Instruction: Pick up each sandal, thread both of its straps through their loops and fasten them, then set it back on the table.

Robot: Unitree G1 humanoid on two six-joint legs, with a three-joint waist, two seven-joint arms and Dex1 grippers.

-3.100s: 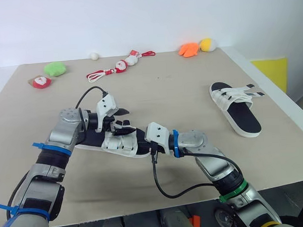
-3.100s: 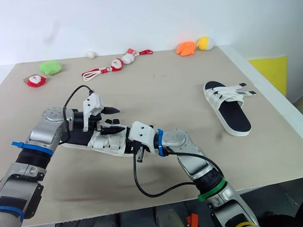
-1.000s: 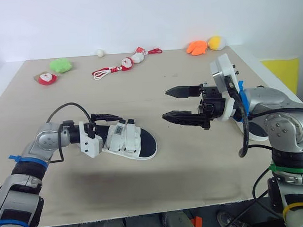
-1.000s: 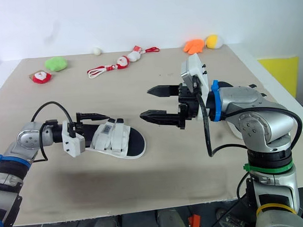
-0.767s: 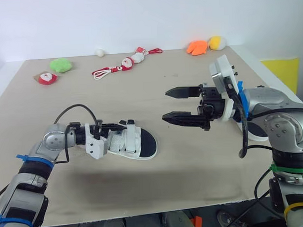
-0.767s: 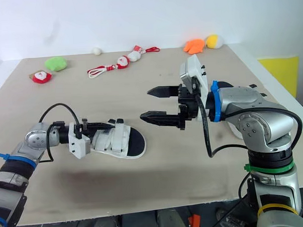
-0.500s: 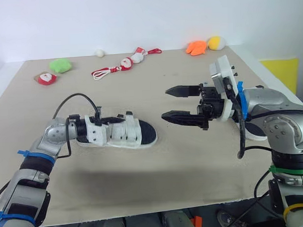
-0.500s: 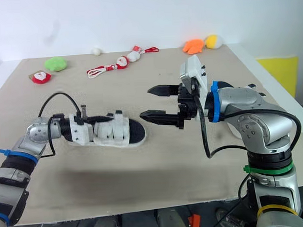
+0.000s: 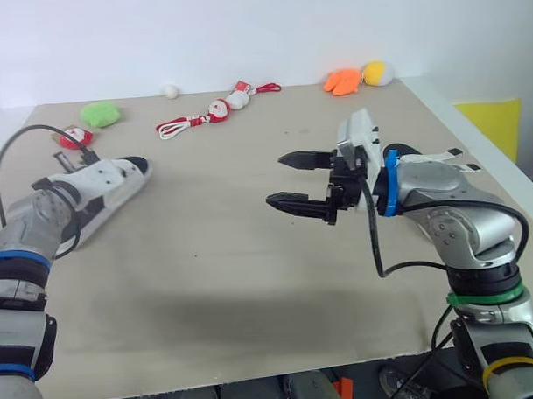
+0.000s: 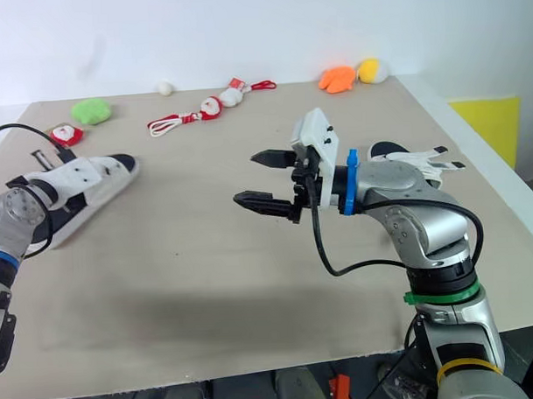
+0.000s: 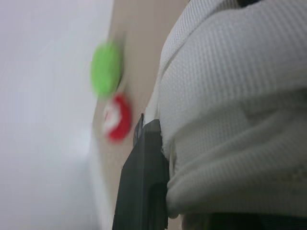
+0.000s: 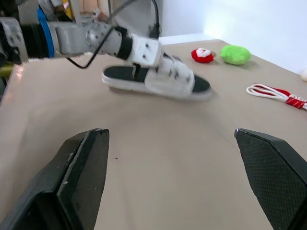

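A white-strapped sandal with a black sole (image 9: 108,183) is at the table's left side, tilted, toe pointing away. My left gripper (image 12: 141,67) is shut on its straps; one black finger (image 11: 141,182) presses against the white strap (image 11: 230,96). In the right wrist view the sandal (image 12: 163,79) looks raised slightly off the table. My right gripper (image 9: 274,179) hovers wide open over the middle of the table, nothing between its fingers. The second sandal (image 10: 414,164) lies at the right, mostly behind my right forearm, its strap ends loose.
Along the far edge lie a green plush (image 9: 99,113), a red round toy (image 9: 76,136), a red-and-white cord toy (image 9: 213,114), a white ball (image 9: 169,92) and orange and yellow plushes (image 9: 345,80). A yellow object (image 9: 490,126) stands beyond the right table edge.
My left gripper closed on the sandal's straps and swung it from mid-table far to the left. The right gripper rose and opened wide.
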